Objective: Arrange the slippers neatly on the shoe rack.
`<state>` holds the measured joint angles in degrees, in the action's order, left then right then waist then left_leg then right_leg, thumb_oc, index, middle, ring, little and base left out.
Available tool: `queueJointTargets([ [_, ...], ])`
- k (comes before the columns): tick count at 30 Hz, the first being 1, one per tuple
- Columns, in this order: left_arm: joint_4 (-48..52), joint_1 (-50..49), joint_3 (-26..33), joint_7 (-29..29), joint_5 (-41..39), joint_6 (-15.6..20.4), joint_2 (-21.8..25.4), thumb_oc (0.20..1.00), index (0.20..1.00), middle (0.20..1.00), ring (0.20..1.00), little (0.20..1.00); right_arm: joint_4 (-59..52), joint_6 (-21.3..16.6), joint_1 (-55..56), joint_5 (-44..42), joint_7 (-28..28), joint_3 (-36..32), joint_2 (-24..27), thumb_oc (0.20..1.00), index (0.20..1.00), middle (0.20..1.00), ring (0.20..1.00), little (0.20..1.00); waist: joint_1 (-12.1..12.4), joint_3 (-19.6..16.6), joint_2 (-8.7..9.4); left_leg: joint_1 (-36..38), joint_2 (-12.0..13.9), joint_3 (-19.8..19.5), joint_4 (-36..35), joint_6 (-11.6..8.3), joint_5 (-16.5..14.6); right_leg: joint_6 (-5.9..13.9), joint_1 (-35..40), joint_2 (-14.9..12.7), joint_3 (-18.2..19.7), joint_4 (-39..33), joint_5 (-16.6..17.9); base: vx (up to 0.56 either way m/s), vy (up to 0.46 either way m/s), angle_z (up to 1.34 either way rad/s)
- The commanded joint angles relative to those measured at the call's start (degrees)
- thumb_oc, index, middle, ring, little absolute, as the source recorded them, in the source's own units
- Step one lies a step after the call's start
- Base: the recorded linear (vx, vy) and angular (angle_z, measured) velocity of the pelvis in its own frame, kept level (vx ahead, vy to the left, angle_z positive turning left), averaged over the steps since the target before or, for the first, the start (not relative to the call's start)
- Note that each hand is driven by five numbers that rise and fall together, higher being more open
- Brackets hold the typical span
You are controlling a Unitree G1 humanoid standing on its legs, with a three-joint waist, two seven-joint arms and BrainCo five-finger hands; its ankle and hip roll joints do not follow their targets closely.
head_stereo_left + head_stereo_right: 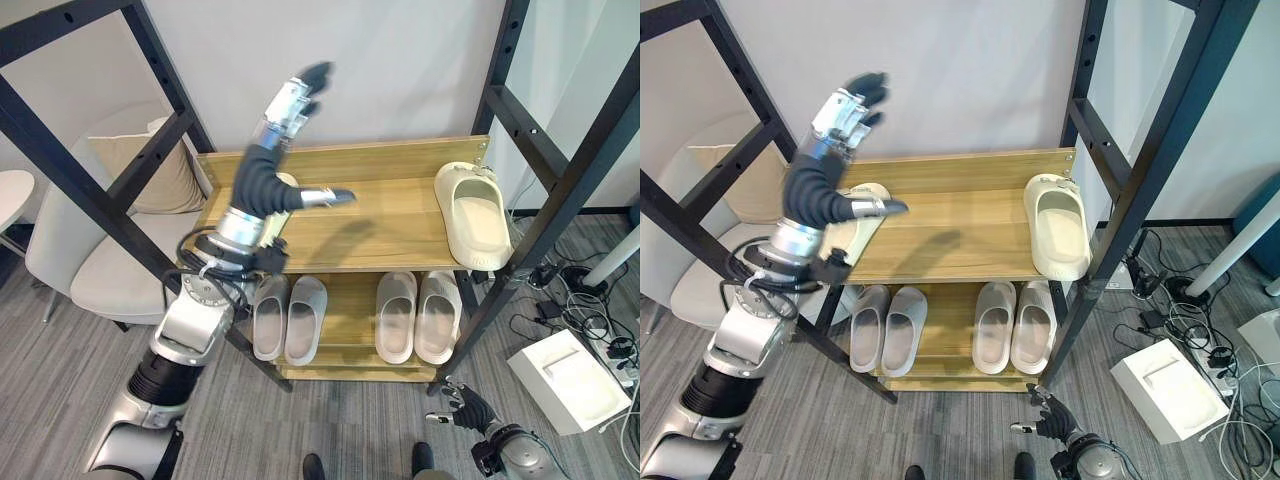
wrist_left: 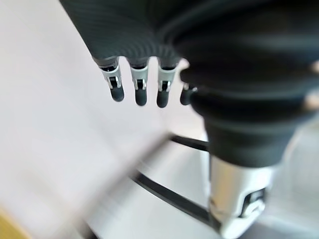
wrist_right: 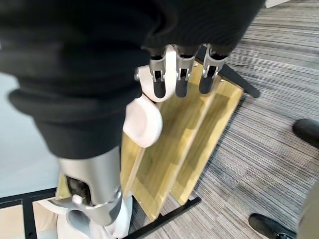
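The wooden shoe rack [image 1: 380, 235] has three shelves. One cream slipper [image 1: 473, 215] lies at the right end of the top shelf. A second cream slipper [image 1: 855, 218] lies at the left end, partly hidden by my left arm. My left hand [image 1: 297, 100] is raised above that left end, open, with straight fingers [image 2: 139, 92] and the thumb stretched out over the shelf, holding nothing. Two pairs of pale grey slippers [image 1: 288, 318] [image 1: 417, 317] stand side by side on the middle shelf. My right hand [image 1: 466, 408] hangs low by the rack's right foot, open and holding nothing.
Black metal frame posts [image 1: 545, 190] slant past both ends of the rack. A beige armchair [image 1: 110, 250] with a cushion stands at the left. A white box [image 1: 565, 378] and cables lie on the floor at the right. A person's dark shoes [image 1: 314, 466] show at the bottom edge.
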<state>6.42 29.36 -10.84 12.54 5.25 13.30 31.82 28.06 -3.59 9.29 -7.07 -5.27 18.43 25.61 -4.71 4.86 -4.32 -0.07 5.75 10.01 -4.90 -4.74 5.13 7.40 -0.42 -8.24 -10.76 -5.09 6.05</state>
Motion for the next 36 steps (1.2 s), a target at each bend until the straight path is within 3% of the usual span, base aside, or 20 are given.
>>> queueJointTargets([
  [1, -6.9, 8.2, -2.0, 7.7, 12.4, 0.0, 5.3, 1.0, 1.0, 1.0, 1.0, 1.0, -1.7, -2.9, -2.3, -2.3, -0.5, 1.8, -1.1, 1.0, 1.0, 1.0, 1.0, 1.0, -0.5, -1.2, 2.85, 0.6, 0.6, -1.3, -0.1, -2.47, -1.0, 3.81, 3.9, -1.6, -0.4, 0.1, -3.5, 0.02, 0.005, -0.11],
  [4, -16.1, 11.9, -4.4, 12.1, 22.3, -3.8, 11.6, 1.0, 1.0, 1.0, 1.0, 1.0, -1.3, -3.7, -2.1, -2.9, -0.7, 2.3, -0.7, 1.0, 1.0, 1.0, 1.0, 1.0, -1.2, -1.3, 2.9, 0.6, 0.5, -0.8, -0.1, -2.36, -1.1, 4.07, 3.4, -1.6, 0.2, 0.1, -3.3, 0.01, 0.004, -0.05],
  [12, -33.5, 19.9, -12.8, 16.2, 32.1, -10.7, 17.4, 1.0, 1.0, 1.0, 1.0, 1.0, -1.3, -5.4, -1.9, -4.8, 0.0, 3.1, 0.0, 1.0, 1.0, 1.0, 1.0, 1.0, -2.4, -0.8, 3.28, -0.5, 0.3, 0.1, -0.1, -2.1, -1.1, 4.66, 1.3, -1.8, 1.3, 0.1, -2.5, 0.0, 0.014, -0.09],
  [18, -37.7, 21.1, -15.1, 16.6, 34.5, -12.1, 21.3, 1.0, 1.0, 1.0, 1.0, 1.0, -1.3, -6.0, -1.8, -5.4, -0.1, 3.8, -0.2, 1.0, 1.0, 1.0, 1.0, 1.0, -2.3, -0.6, 3.36, -0.8, 0.6, 0.6, -0.1, -2.16, -1.0, 4.76, 0.2, -1.5, 2.1, 0.1, -2.2, 0.0, -0.001, -0.12],
  [25, -41.1, 20.5, -15.6, 16.1, 34.5, -12.4, 22.1, 1.0, 1.0, 1.0, 1.0, 1.0, -0.9, -6.3, -1.2, -5.1, -0.1, 3.9, -0.1, 1.0, 1.0, 1.0, 1.0, 1.0, -2.3, -0.5, 3.27, -0.6, 0.6, 0.5, -0.1, -2.29, -1.0, 4.65, 0.5, -1.4, 1.9, 0.1, -2.6, 0.0, -0.001, 0.0],
  [31, -36.0, 15.7, -8.2, 18.4, 29.0, -10.9, 21.4, 1.0, 1.0, 1.0, 1.0, 1.0, -0.2, -6.1, -0.8, -4.8, 0.1, 3.8, -0.9, 1.0, 1.0, 1.0, 1.0, 1.0, -1.7, -0.5, 3.21, -0.4, 0.6, 0.4, -0.1, -2.32, -1.0, 4.53, 0.9, -1.4, 1.6, 0.1, -2.8, 0.0, 0.0, 0.0],
  [32, -32.6, 12.3, -3.8, 19.7, 27.0, -10.0, 20.2, 1.0, 1.0, 1.0, 1.0, 1.0, 0.3, -5.9, -0.6, -4.5, 0.1, 3.7, -1.4, 1.0, 1.0, 1.0, 1.0, 1.0, -1.3, -0.6, 3.35, -0.3, 0.6, 0.2, -0.1, -2.32, -1.1, 4.43, 1.1, -1.5, 1.4, 0.1, -3.0, 0.0, 0.0, 0.0],
  [36, -28.1, 8.4, 1.0, 21.4, 27.0, -9.4, 19.0, 1.0, 1.0, 1.0, 1.0, 1.0, 0.6, -5.4, -0.9, -3.7, -0.2, 4.0, -1.7, 1.0, 1.0, 1.0, 1.0, 1.0, -0.9, -0.8, 3.4, -0.3, 0.6, -0.1, -0.1, -2.34, -1.3, 4.24, 1.5, -1.4, 1.1, 0.1, -3.3, 0.0, -0.002, 0.01],
])
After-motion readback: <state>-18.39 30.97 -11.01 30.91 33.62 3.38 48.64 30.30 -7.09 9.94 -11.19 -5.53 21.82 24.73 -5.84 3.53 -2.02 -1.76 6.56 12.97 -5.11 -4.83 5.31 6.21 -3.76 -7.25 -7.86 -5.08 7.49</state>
